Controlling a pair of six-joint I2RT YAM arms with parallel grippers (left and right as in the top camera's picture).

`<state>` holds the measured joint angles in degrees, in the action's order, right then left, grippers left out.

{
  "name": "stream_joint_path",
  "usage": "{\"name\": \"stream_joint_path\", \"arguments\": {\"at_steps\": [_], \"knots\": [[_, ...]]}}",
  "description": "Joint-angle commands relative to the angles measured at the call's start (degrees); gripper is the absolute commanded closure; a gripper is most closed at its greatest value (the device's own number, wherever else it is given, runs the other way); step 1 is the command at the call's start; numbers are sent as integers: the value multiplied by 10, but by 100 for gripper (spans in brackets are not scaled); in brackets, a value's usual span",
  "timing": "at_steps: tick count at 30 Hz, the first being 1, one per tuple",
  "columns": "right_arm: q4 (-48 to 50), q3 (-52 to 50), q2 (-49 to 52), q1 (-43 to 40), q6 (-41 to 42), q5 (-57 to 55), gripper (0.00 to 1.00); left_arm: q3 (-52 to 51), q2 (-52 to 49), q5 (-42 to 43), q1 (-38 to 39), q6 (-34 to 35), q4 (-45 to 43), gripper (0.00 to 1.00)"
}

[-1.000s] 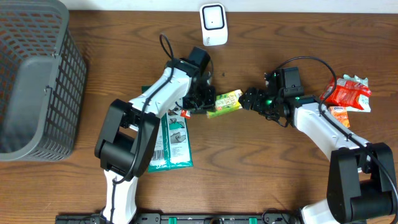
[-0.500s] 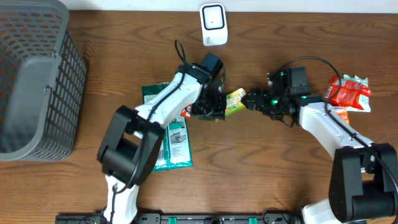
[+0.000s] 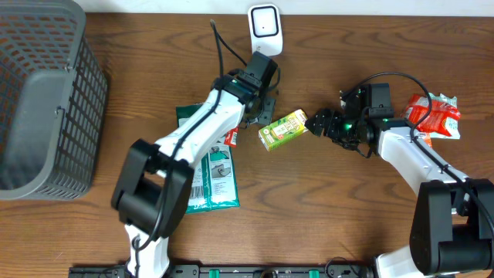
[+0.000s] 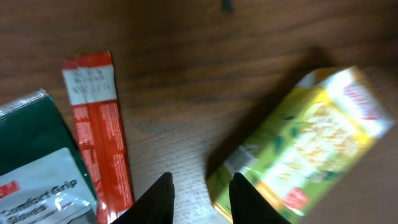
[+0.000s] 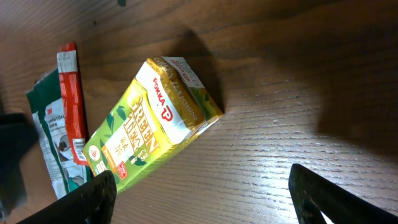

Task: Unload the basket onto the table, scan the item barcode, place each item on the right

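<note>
Green tea carton [image 3: 282, 128] lies on its side near the middle of the wooden surface [image 3: 347, 216], set at a slant between my two pincers, its "GREEN TEA" face turned up to my right wrist camera. A grey mesh basket [image 3: 42, 100] fills the far left edge of the surface. Beside my left arm a green 3M pack [image 3: 212, 174] lies flat, well apart from the carton. On the right edge, red snack packets [image 3: 432, 117] sit in a small heap behind my right arm. My right pincer [image 5: 200, 177] stands wide, low over the wood and just beside the carton's top end, gripping nothing. My left pincer [image 4: 201, 180] is narrow, its fingers [image 4: 160, 199] a slim gap apart over bare wood, with the carton's lower corner just beside one of them; whether it touches I cannot tell. A white scanner [image 3: 264, 29] stands at the far edge, beyond my left wrist. A thin red sachet [image 4: 99, 124] lies alongside the green pack.
</note>
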<state>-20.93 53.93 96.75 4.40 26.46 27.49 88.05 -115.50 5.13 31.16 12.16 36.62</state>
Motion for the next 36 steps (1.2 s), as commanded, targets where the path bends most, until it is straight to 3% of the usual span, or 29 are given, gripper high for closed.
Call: {"name": "stream_joint_path", "arguments": {"at_steps": [1,4,14,21,29,36], "knots": [[1,-4,-1,2,-10,9,15,-7,-23,-22,-3,-7,6,68],[1,-4,-1,2,-10,9,15,-8,-28,-7,-1,18,24,69],[3,-4,-1,2,-10,9,15,-9,-29,153,8,54,67,69],[3,-4,-1,2,-13,9,14,1,-5,115,10,58,94,69],[2,-4,-1,2,-13,9,14,3,-3,93,10,-16,71,69],[2,-4,-1,2,-13,9,14,2,-23,161,10,-62,27,69]]}}
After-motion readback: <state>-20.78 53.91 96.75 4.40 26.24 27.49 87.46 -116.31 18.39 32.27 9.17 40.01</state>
